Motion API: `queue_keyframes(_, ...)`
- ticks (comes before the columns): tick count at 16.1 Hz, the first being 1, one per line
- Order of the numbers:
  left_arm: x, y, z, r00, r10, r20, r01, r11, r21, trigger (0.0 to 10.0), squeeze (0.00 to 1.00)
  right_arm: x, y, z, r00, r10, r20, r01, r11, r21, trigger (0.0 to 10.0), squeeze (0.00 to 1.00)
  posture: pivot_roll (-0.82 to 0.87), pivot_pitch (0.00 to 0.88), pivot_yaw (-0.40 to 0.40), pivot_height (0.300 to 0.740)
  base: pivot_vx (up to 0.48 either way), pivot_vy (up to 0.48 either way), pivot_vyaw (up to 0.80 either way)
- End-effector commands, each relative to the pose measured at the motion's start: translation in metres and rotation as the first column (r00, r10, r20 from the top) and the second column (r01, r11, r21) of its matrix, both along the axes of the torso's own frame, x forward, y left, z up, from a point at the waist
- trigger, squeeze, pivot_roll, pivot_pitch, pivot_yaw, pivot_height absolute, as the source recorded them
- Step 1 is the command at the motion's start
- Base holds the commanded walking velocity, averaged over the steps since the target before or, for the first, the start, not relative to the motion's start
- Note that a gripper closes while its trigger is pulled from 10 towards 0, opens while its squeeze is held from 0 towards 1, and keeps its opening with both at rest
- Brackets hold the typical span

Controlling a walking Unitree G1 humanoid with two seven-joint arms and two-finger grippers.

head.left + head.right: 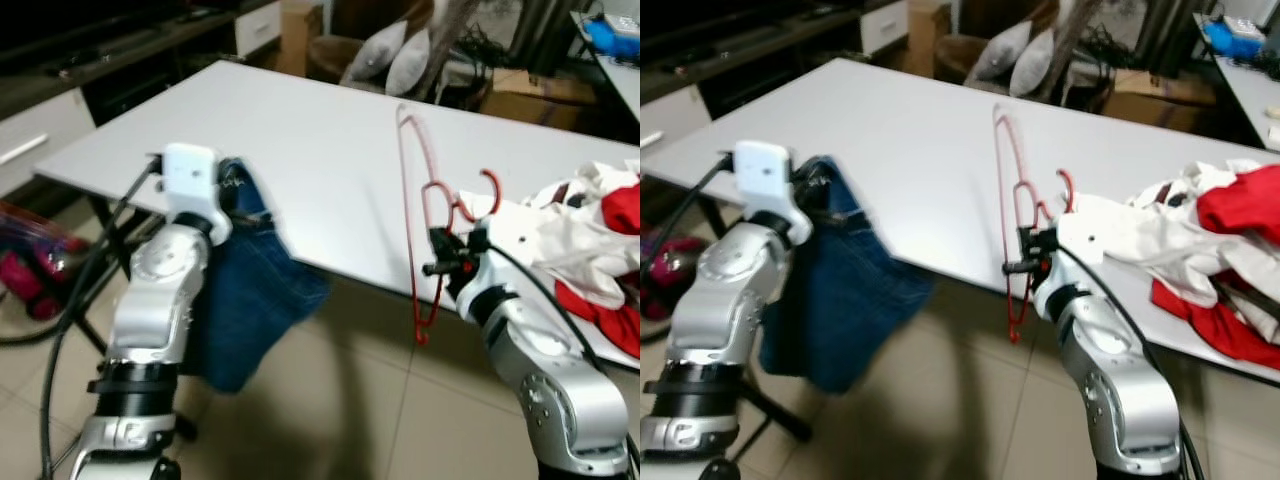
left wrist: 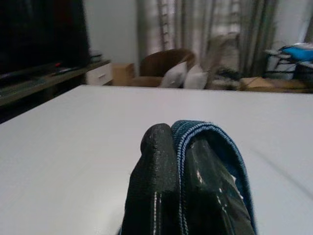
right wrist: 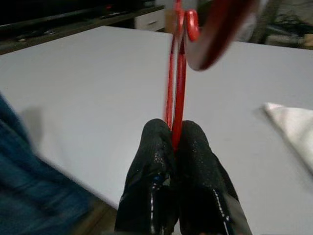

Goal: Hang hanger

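Right end effector (image 3: 173, 147): its fingers were pressed together on the wire of the red hanger (image 1: 420, 215), at the near edge of the white desk (image 1: 300, 150).
Hanger: it stood upright above the desk edge, hook out to the right.
Left end effector (image 2: 178, 147): it was closed on the hem of the blue jeans (image 1: 245, 290), which hung down beside the desk.
Clothes pile (image 1: 590, 250): white and red, on the desk at right.
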State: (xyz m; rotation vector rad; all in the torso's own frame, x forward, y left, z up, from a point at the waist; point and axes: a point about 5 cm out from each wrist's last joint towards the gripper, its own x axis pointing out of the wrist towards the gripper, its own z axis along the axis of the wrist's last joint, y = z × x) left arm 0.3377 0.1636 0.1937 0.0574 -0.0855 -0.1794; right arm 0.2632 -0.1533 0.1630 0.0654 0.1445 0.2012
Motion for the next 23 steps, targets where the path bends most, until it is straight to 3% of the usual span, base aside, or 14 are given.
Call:
queue_keyframes(1, 0.013, -0.017, 0.026, 0.995, -0.056, 0.087, 0.058, 0.998, -0.026, 10.0, 0.0, 0.0, -0.009, 0.004, 0.999, -0.032, 0.024, 0.032, 0.999, -0.016, 10.0, 0.0, 0.01, 0.0, -0.013, 0.74, 0.435, 0.0, -0.44)
queue_keyframes(3, 0.035, -0.027, 0.053, 0.986, -0.09, 0.143, 0.101, 0.993, -0.068, 10.0, 0.0, 0.002, -0.008, 0.004, 0.999, -0.028, 0.03, 0.028, 1.0, -0.011, 10.0, 0.0, 0.02, 0.0, -0.022, 0.74, 0.437, 0.0, -0.22)
queue_keyframes(4, 0.035, -0.027, 0.053, 0.986, -0.09, 0.143, 0.101, 0.993, -0.068, 10.0, 0.0, 0.002, -0.008, 0.004, 0.999, -0.028, 0.03, 0.028, 1.0, -0.011, 10.0, 0.0, 0.02, 0.0, -0.022, 0.74, 0.439, 0.0, 0.0)
queue_keyframes(5, 0.053, -0.044, 0.094, 0.964, -0.146, 0.223, 0.178, 0.975, -0.135, 10.0, 0.0, 0.003, -0.007, 0.004, 0.999, -0.024, 0.032, 0.024, 1.0, -0.014, 10.0, 0.0, 0.02, 0.0, -0.027, 0.74, 0.435, 0.0, 0.0)
queue_keyframes(7, 0.062, -0.065, 0.144, 0.923, -0.211, 0.323, 0.276, 0.946, -0.17, 10.0, 0.0, 0.004, -0.007, 0.004, 0.999, -0.02, 0.033, 0.02, 1.0, -0.016, 10.0, 0.0, 0.03, 0.0, -0.03, 0.74, 0.431, 0.0, 0.0)
queue_keyframes(8, 0.059, -0.079, 0.205, 0.859, -0.238, 0.453, 0.361, 0.909, -0.209, 10.0, 0.0, 0.005, -0.006, 0.005, 0.999, -0.018, 0.037, 0.018, 1.0, -0.017, 10.0, 0.0, 0.02, 0.0, -0.024, 0.74, 0.382, 0.0, 0.0)
queue_keyframes(9, 0.053, -0.081, 0.238, 0.823, -0.223, 0.523, 0.376, 0.903, -0.206, 10.0, 0.0, 0.005, -0.005, 0.005, 0.999, -0.017, 0.041, 0.018, 1.0, -0.017, 10.0, 0.0, 0.02, 0.0, -0.02, 0.74, 0.368, 0.0, 0.0)
queue_keyframes(10, 0.054, -0.075, 0.242, 0.821, -0.194, 0.537, 0.317, 0.937, -0.147, 10.0, 0.0, 0.004, -0.005, 0.005, 0.999, -0.02, 0.042, 0.021, 1.0, -0.016, 10.0, 0.0, 0.02, 0.0, -0.011, 0.74, 0.36, 0.0, 0.0)
queue_keyframes(12, 0.062, -0.067, 0.223, 0.846, -0.172, 0.504, 0.224, 0.974, -0.044, 10.0, 0.0, 0.003, -0.004, 0.004, 0.999, -0.022, 0.044, 0.023, 1.0, -0.015, 10.0, 0.0, 0.01, 0.0, -0.003, 0.74, 0.349, 0.0, 0.0)
queue_keyframes(14, 0.079, -0.05, 0.155, 0.921, -0.166, 0.352, 0.14, 0.985, 0.099, 10.0, 0.0, 0.001, -0.003, 0.003, 0.999, -0.023, 0.044, 0.024, 1.0, -0.017, 10.0, 0.0, 0.01, 0.0, -0.003, 0.74, 0.304, 0.0, 0.0)
queue_keyframes(18, 0.072, -0.018, 0.066, 0.954, -0.269, 0.133, 0.209, 0.913, 0.35, 10.0, 0.0, -0.003, -0.003, 0.003, 0.999, -0.016, 0.044, 0.018, 1.0, -0.023, 10.0, 0.0, 0.0, 0.0, 0.002, 0.74, 0.0, 0.0, 0.0)
queue_keyframes(21, 0.056, 0.022, 0.031, 0.959, -0.278, -0.057, 0.275, 0.857, 0.436, 10.0, 0.0, -0.006, -0.002, 0.001, 0.999, -0.005, 0.035, 0.006, 1.0, -0.024, 10.0, 0.0, 0.01, 0.0, -0.009, 0.74, 0.0, 0.0, 0.0)
queue_keyframes(22, 0.042, 0.043, 0.007, 0.923, -0.305, -0.233, 0.379, 0.825, 0.419, 10.0, 1.0, -0.006, 0.0, -0.001, 1.0, 0.01, 0.027, -0.009, 1.0, -0.022, 10.0, 0.0, 0.02, 0.0, -0.021, 0.74, 0.0, 0.0, 0.0)
queue_keyframes(23, 0.035, 0.054, 0.0, 0.905, -0.305, -0.298, 0.41, 0.811, 0.418, 10.0, 1.0, -0.006, 0.001, -0.001, 1.0, 0.017, 0.026, -0.016, 1.0, -0.023, 10.0, 0.0, 0.02, 0.0, -0.025, 0.74, 0.0, 0.0, 0.0)
